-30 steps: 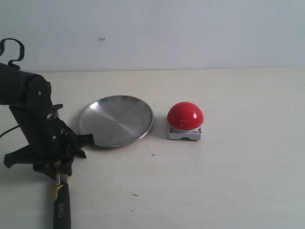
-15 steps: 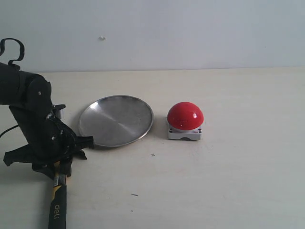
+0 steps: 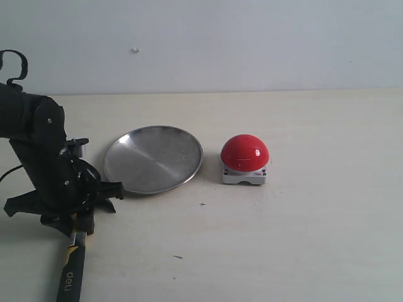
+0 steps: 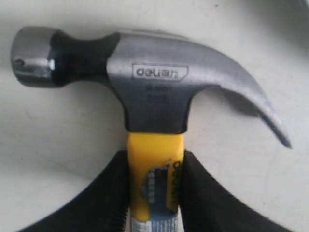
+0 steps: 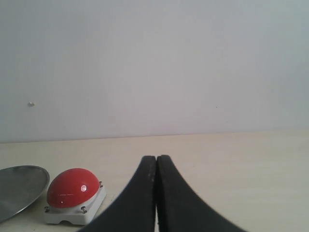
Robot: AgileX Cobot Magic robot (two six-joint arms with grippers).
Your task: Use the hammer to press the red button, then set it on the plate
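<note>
The left gripper point(image 4: 154, 159) clamps the hammer point(image 4: 152, 94) by its yellow neck.

Exterior frontal, left wrist close above hammer point(image 4: 154, 96), right wrist low, shares button point(image 5: 72, 188)

place: lab-like bench — bare beige tabletop point(image 3: 327, 239) | plain white wall point(image 3: 252, 44)

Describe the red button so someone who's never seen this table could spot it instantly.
On the pale table, in the exterior view, look just right of the round silver plate. The red button is a glossy dome on a small square grey-white base, the only red, raised thing; the plate is flat and metallic.
</note>
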